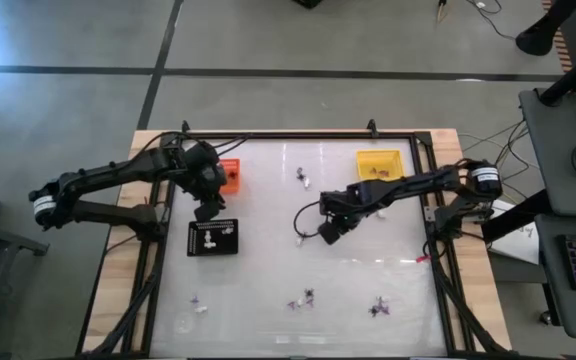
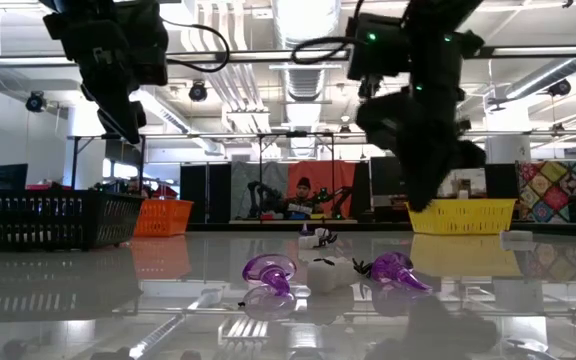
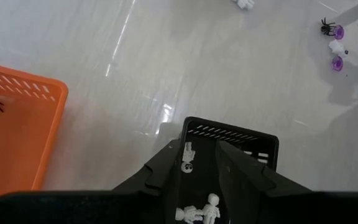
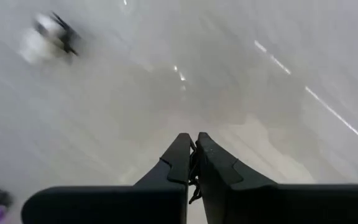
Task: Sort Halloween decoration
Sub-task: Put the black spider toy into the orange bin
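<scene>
Glossy white, the surface (image 1: pixel 368 290) carries everything, and its slickness is the main hazard: any trinket that drops could skid away. Three trays sit on it in the high view: the black tray (image 1: pixel 213 238) at centre left, the orange tray (image 1: pixel 232 176) above it, the yellow tray (image 1: pixel 379 163) at upper right. The left gripper (image 1: pixel 206 209) hangs over the black tray, jaws parted around nothing. The right gripper (image 1: pixel 330 232), mid-frame, has its jaws clenched; something thin and dark seems pinched between the tips, perhaps only by a leg, so it could slip out in transit. The Halloween decoration (image 1: pixel 303 298) lies mostly scattered along the lower edge, with some pieces already in trays.
</scene>
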